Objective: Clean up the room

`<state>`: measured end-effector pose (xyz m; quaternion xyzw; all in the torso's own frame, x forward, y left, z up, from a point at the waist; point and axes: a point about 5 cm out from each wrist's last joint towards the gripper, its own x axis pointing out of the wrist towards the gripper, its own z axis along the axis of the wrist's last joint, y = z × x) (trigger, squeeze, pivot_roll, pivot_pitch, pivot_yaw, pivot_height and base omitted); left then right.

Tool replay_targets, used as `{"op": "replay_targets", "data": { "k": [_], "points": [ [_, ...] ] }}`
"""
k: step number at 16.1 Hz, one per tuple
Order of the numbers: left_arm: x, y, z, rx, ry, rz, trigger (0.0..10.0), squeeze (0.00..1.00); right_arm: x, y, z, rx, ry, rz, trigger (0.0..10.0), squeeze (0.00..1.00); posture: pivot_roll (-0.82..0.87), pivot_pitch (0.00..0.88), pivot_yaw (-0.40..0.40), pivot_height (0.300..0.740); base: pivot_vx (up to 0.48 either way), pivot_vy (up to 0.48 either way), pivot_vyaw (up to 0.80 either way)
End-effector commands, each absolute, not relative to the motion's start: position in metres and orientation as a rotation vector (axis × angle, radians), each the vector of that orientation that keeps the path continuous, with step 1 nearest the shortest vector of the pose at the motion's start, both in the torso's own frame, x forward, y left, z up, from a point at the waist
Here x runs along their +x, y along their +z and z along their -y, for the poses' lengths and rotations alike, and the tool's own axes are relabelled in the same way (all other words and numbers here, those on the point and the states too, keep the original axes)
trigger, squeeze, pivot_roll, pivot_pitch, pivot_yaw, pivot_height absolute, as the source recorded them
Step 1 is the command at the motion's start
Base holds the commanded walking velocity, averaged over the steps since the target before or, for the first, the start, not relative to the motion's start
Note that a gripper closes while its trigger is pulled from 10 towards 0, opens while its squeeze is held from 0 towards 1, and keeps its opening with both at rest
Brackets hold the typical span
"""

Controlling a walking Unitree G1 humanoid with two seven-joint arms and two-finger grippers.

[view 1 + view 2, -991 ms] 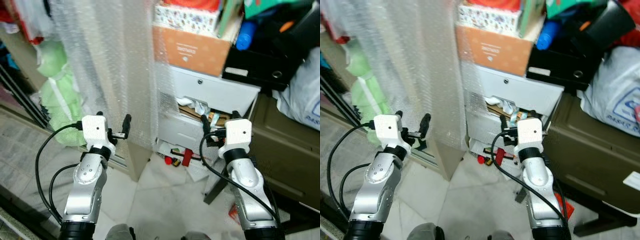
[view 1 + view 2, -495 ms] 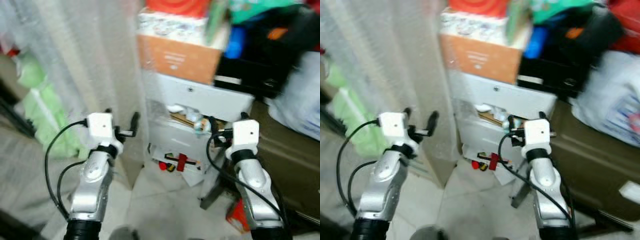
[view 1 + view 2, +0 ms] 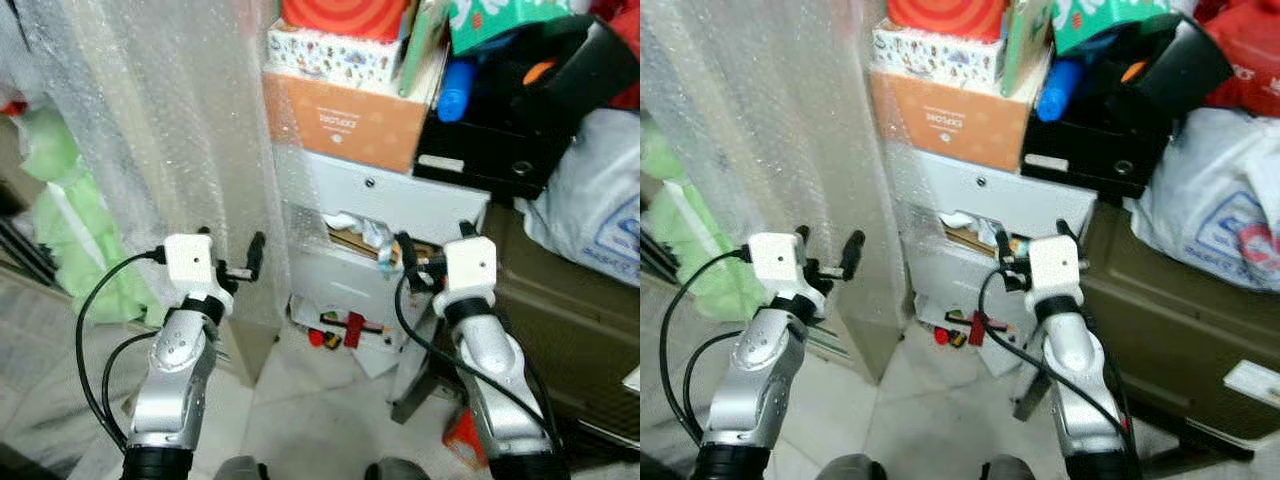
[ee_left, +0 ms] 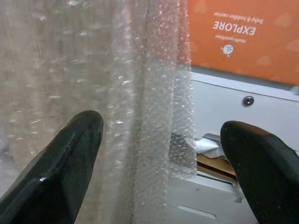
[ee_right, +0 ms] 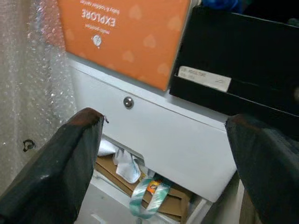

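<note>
A tall sheet of bubble wrap (image 3: 190, 130) hangs over the left of the scene, draped down a pale upright panel to the floor. Right of it stands a white drawer unit (image 3: 400, 200), its middle drawer pulled open and stuffed with cardboard, a white cloth and a teal ribbon (image 5: 147, 200). To the far right a dark olive chest (image 3: 570, 320) sits low, with a white plastic bag (image 3: 590, 200) slumped on top. An orange box (image 3: 345, 120) printed "EXPLORE" rests on the drawer unit, carrying a patterned white box (image 3: 330, 55) and a red tin (image 3: 340, 15); beside the orange box lies a black case (image 3: 500, 150) with a blue bottle (image 3: 452, 90) above it. Behind the bubble wrap on the left, a green plush shape (image 3: 70, 240) leans. On the pale tiled floor (image 3: 310, 400) at the foot of the drawers lies the clutter to tidy: small red pieces (image 3: 340, 328) among white papers.

The left gripper (image 3: 232, 258) is raised near the bubble wrap's edge, fingers (image 4: 70, 158) spread apart and grasping nothing. The right gripper (image 3: 425, 252) hovers just in front of the open drawer, fingers (image 5: 56, 172) likewise released and empty.
</note>
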<state>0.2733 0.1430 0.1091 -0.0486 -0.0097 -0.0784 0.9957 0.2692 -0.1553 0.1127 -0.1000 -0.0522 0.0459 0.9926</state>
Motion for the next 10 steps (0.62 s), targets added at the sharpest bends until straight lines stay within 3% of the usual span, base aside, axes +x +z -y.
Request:
{"op": "replay_targets", "data": {
  "k": [1,10],
  "points": [
    [0.2730,0.1111,-0.1464,-0.094,-0.149,0.027,10.0,0.00,0.2699,0.1154,0.1516,-0.205,0.110,0.118,10.0,0.00,-0.05,0.055,0.001,0.740,0.000,0.000,0.80],
    [0.2751,0.1140,-0.1467,-0.075,-0.141,0.044,10.0,0.00,0.2718,0.1161,0.1508,-0.204,0.116,0.125,10.0,0.00,-0.04,0.042,0.003,0.740,0.000,0.000,0.80]
  ]
}}
